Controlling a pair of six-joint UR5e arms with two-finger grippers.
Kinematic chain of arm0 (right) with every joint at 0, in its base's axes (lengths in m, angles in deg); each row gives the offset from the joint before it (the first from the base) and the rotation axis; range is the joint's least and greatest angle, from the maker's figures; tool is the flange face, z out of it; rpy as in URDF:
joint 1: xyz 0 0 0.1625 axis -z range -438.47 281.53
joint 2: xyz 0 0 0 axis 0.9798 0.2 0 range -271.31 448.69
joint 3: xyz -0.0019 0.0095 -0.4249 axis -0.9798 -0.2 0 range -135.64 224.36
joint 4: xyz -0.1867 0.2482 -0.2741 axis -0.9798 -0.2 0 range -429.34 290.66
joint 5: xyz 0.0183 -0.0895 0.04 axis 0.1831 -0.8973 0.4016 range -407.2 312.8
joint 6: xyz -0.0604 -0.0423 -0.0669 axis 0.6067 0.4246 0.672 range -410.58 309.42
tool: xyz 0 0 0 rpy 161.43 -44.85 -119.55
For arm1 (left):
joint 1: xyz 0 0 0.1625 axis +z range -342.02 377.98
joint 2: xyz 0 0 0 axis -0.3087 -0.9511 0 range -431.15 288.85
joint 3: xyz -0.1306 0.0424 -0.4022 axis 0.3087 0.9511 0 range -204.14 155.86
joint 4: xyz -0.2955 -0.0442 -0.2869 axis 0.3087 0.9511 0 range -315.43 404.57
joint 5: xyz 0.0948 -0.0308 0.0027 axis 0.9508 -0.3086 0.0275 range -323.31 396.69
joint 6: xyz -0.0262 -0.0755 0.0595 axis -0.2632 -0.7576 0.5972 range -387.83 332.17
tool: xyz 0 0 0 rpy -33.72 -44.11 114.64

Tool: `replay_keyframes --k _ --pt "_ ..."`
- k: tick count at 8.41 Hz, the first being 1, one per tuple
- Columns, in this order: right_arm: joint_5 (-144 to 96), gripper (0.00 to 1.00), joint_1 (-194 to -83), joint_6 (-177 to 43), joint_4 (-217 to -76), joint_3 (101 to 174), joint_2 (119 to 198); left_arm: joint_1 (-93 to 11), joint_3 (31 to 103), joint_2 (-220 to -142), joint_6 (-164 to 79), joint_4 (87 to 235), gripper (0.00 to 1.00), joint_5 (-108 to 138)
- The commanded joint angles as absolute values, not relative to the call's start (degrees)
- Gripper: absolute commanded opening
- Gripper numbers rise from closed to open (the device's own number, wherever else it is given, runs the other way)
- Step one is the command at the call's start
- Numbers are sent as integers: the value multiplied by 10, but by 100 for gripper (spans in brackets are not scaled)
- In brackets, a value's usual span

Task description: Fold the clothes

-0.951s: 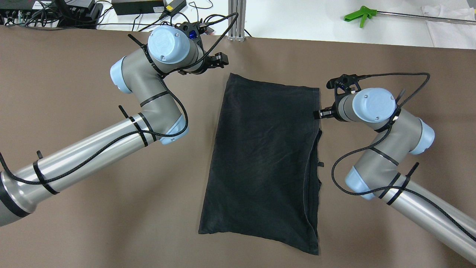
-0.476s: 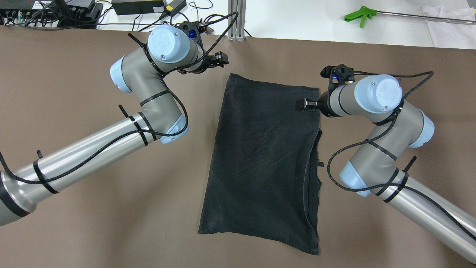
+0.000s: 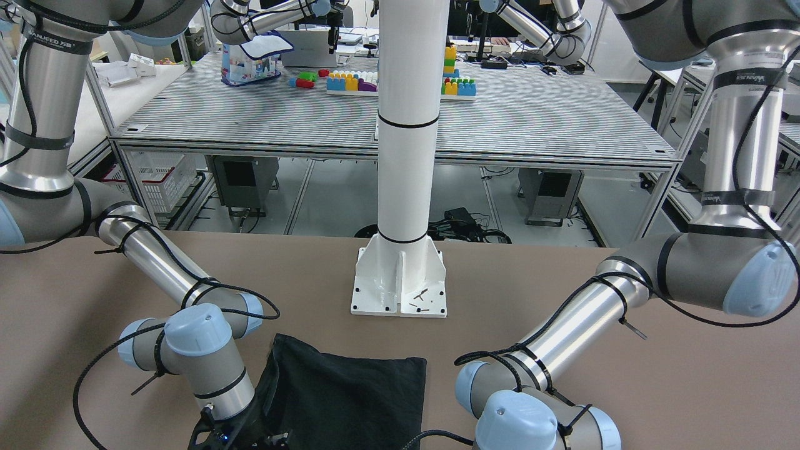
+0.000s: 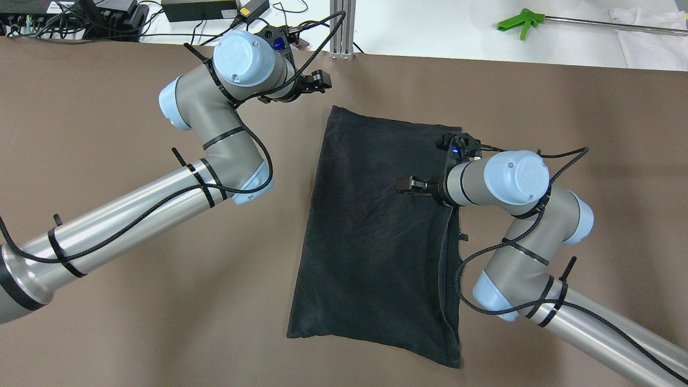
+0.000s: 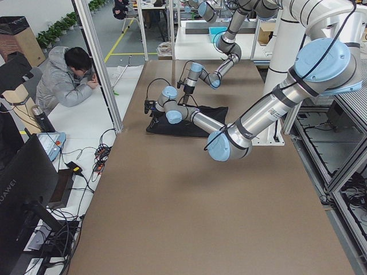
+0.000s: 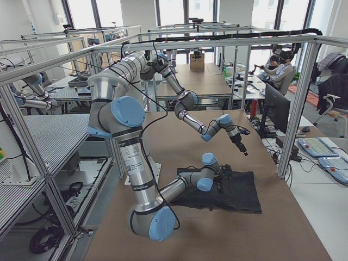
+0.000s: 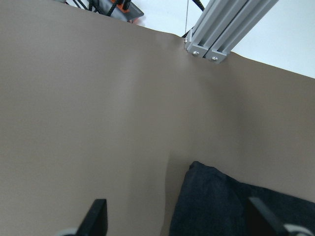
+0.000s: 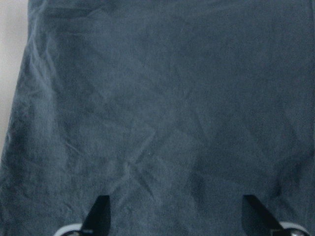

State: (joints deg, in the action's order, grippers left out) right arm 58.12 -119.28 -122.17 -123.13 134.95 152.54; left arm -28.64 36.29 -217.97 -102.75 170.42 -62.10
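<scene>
A dark, folded garment [image 4: 376, 231] lies flat on the brown table, with a loose layer showing along its right edge. My left gripper [image 4: 322, 80] is open and empty, hovering just beyond the garment's far left corner. In the left wrist view that corner [image 7: 236, 206] lies between the spread fingertips [image 7: 98, 216]. My right gripper [image 4: 404, 185] is open and empty over the garment's right half. The right wrist view is filled with the wrinkled cloth [image 8: 157, 98], with both fingertips [image 8: 98, 214] wide apart. The garment also shows in the front-facing view [image 3: 350, 400].
A white post base [image 3: 400, 281] stands on the table's robot side. Beyond the far edge are an aluminium post [image 4: 343, 27], cables and power boxes [image 4: 199, 8], a green tool [image 4: 518, 22] and a white cloth [image 4: 650, 32]. An operator [image 5: 66, 80] sits there.
My right gripper has moved from the garment's right edge inward over the cloth and toward the near side. The left arm has barely shifted. The garment has not moved.
</scene>
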Motion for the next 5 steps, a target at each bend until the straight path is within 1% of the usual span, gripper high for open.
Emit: replay_keyframes --k 1,2,4,5 --pt "578 94 -1159 -1233 -1228 1346 1545 -287 363 -2185 -1029 1702 100 -620" --pt "577 94 -1156 -1231 -1207 1346 1564 -287 364 -2186 -1030 1700 100 -621" --pt "580 94 -1156 -1225 -1118 1345 1626 -286 365 -2192 -1035 1700 100 -620" --pt "583 94 -1156 -1225 -1102 1346 1637 -286 365 -2192 -1035 1700 100 -620"
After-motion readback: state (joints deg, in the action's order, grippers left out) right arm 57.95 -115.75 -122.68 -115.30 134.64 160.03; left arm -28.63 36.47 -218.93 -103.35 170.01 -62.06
